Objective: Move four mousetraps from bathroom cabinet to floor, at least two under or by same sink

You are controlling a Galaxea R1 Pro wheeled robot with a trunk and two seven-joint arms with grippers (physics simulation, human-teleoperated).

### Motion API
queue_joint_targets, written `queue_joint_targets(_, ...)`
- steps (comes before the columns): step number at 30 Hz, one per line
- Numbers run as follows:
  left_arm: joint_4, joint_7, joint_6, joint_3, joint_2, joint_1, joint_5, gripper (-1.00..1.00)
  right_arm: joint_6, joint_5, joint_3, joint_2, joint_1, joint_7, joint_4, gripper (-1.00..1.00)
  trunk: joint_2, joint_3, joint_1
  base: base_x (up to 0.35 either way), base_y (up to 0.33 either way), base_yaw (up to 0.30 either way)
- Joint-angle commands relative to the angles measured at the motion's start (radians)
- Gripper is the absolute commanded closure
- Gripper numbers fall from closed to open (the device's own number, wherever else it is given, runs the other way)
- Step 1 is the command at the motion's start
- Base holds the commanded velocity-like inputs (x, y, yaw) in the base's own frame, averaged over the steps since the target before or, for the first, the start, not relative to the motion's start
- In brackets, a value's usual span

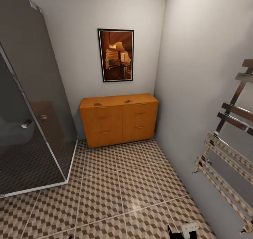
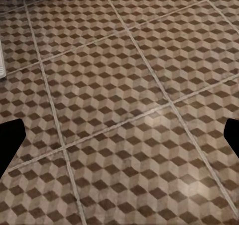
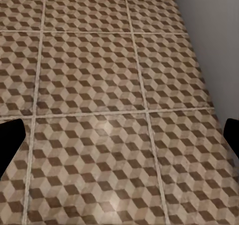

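1. Bathroom floor (image 1: 116, 193) fills my lower frame; the cabinet (image 1: 119, 121) sits mid-frame against the back wall.
2. Two mousetraps (image 1: 97, 104) (image 1: 128, 101) lie on its top.
3. Both wrist cams show jaws spread wide over tiles, holding nothing.

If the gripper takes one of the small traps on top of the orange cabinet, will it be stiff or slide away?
The mousetraps look like small flat pieces lying on the cabinet top, so probably stiff and light. Being so low, they may slide when nudged rather than tip. Finer detail is too small to judge.
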Motion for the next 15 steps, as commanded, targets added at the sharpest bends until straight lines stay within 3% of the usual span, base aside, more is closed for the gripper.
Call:
queue_joint_targets(1, 0.004, 0.000, -0.006, -0.009, -0.001, -0.002, 0.010, -1.00, -0.003, -0.010, 0.009, 0.000, -0.001, -0.001, 0.000, -1.00, -0.002, -0.002, 0.001, 0.327, -0.082, 0.223)
queue_joint_targets(15, 0.004, 0.000, -0.006, -0.009, -0.001, -0.002, 0.010, -1.00, -0.003, -0.010, 0.009, 0.000, -0.001, -0.001, 0.000, -1.00, -0.002, -0.002, 0.001, 0.327, -0.084, 0.253)
